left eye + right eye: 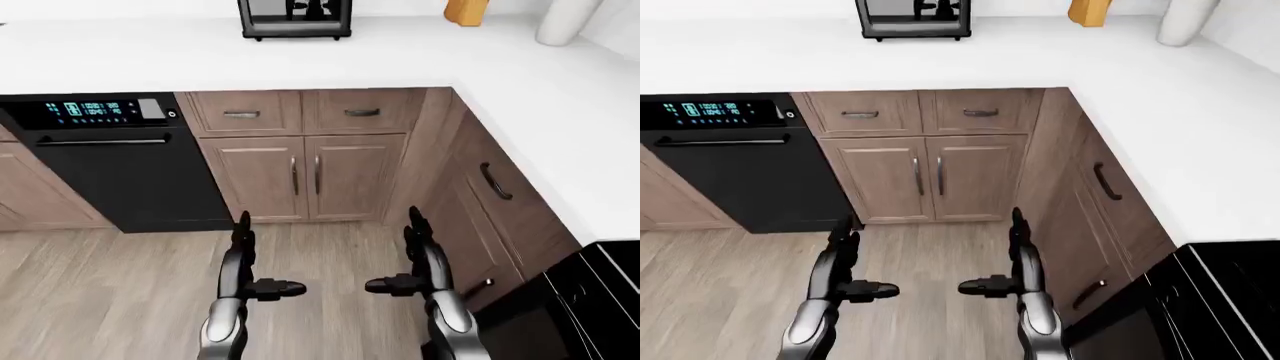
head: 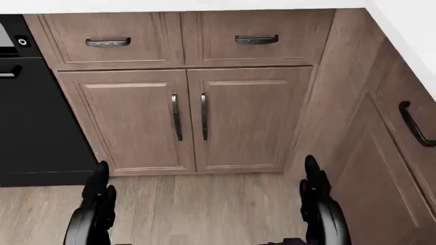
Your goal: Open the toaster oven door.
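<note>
I saw the black, glass-fronted toaster oven (image 1: 295, 18) far off on the white counter (image 1: 150, 60), up and between both empty hands, fingers spread, left hand (image 1: 243, 264) marginally nearer than the right hand (image 1: 420, 259).

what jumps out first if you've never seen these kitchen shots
The two dark robot hands, left hand and right hand, stand open and empty low in the left-eye view, over the wood floor. Above them runs a white L-shaped counter over brown cabinets, with a black dishwasher at left showing a lit blue display. The toaster oven sits at the top edge, far beyond the hands.
</note>
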### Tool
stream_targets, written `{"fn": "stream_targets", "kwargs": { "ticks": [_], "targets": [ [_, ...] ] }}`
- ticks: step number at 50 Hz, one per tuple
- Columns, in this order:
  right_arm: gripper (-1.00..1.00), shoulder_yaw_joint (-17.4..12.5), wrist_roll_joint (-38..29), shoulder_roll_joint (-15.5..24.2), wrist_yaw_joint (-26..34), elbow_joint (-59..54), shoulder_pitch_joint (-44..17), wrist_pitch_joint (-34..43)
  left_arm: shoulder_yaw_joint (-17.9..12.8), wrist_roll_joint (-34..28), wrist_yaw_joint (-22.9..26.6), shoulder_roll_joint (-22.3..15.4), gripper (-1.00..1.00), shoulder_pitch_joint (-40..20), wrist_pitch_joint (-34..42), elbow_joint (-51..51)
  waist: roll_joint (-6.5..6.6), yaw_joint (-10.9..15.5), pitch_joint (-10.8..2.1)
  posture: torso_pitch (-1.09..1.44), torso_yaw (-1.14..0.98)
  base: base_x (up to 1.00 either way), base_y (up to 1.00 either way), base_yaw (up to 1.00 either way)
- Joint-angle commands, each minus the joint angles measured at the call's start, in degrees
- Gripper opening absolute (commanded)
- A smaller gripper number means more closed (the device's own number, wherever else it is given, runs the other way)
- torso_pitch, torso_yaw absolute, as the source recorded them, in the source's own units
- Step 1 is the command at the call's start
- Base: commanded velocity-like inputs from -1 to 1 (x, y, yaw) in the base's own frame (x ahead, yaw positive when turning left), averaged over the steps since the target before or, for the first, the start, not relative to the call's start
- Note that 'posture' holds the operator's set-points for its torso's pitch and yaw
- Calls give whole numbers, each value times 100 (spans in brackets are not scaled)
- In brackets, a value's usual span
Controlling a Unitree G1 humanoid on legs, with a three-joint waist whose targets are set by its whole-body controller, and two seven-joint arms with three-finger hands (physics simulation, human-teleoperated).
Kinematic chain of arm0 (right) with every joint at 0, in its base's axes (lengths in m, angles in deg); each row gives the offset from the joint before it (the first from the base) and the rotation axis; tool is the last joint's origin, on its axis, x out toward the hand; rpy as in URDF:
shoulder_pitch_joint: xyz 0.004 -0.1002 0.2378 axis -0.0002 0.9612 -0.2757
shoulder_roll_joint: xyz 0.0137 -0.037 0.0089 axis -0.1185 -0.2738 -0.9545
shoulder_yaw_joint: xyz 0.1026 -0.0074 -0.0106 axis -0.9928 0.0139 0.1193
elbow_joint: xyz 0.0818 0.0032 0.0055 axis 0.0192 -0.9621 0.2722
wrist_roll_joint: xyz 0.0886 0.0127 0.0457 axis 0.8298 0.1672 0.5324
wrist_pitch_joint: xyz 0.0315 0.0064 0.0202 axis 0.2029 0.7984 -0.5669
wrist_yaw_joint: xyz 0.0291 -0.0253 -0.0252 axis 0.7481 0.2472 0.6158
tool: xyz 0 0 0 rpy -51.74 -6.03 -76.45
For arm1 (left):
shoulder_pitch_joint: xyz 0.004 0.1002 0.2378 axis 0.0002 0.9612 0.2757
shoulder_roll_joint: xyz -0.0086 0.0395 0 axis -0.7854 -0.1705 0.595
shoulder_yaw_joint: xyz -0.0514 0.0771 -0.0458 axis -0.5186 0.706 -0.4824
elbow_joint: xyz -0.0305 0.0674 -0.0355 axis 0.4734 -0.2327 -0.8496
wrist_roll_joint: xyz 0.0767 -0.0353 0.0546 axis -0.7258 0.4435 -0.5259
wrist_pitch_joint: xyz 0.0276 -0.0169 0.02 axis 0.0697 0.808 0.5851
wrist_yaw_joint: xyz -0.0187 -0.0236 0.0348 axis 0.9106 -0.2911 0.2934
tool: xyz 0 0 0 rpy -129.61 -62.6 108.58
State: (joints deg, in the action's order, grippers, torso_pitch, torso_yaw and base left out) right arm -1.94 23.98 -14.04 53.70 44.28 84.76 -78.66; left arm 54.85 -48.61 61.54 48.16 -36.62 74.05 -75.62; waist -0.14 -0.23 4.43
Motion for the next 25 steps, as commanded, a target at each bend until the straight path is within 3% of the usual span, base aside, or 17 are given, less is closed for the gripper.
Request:
{"fn": "stream_targets", "kwargs": {
  "ticks": [1,3,4,5,7,8,11,14,17,19,22,25],
  "targets": [
    [100,24,-118,-32,-201,412,-212,-344,-7,47,45,-29,100,-78,-270,695,-45,-12,-5,0,0,0,0,0],
    [100,46,-71,-44,-206,358,-234,-345,-14,48,69,-31,100,-26,-208,827,0,57,-356,0,0,0,0,0],
    [100,26,107,-67,-122,368,-222,-353,-24,71,83,-27,100,-45,-149,800,4,58,-297,0,0,0,0,0],
    [100,36,123,-60,-119,380,-212,-334,-22,70,91,-25,100,-46,-147,791,-31,41,-97,0,0,0,0,0],
    [100,51,152,-50,-114,542,-106,-314,-28,68,79,-16,100,-39,-169,805,-36,56,-399,0,0,0,0,0],
    [100,36,142,-36,-124,552,-81,-339,-49,52,48,-22,100,-85,-207,728,-35,61,-430,0,0,0,0,0],
    [100,-35,-4,-12,-312,678,48,-381,-135,178,20,-12,100,-34,-176,996,-20,65,-430,0,0,0,0,0],
    [100,-64,-122,-100,-508,2374,1009,-85,-469,388,6,-163,100,-46,204,1589,-25,70,-462,0,0,0,0,0],
    [100,244,-572,-241,-675,4293,2197,278,-1376,1302,-196,-374,100,-148,1109,2716,-15,103,-447,0,0,0,0,0],
    [100,467,-723,-235,-755,4896,2641,222,-1946,1809,-247,-569,100,-124,1616,3363,17,76,-430,0,0,0,0,0],
    [100,517,-852,-152,-861,4940,2609,289,-2122,1906,-283,-627,100,-180,1710,3395,45,10,-398,0,0,0,0,0],
    [100,418,-917,-151,-896,4852,2563,439,-1837,1599,-253,-543,100,-166,1441,3173,60,22,-423,0,0,0,0,0]
  ]
}}
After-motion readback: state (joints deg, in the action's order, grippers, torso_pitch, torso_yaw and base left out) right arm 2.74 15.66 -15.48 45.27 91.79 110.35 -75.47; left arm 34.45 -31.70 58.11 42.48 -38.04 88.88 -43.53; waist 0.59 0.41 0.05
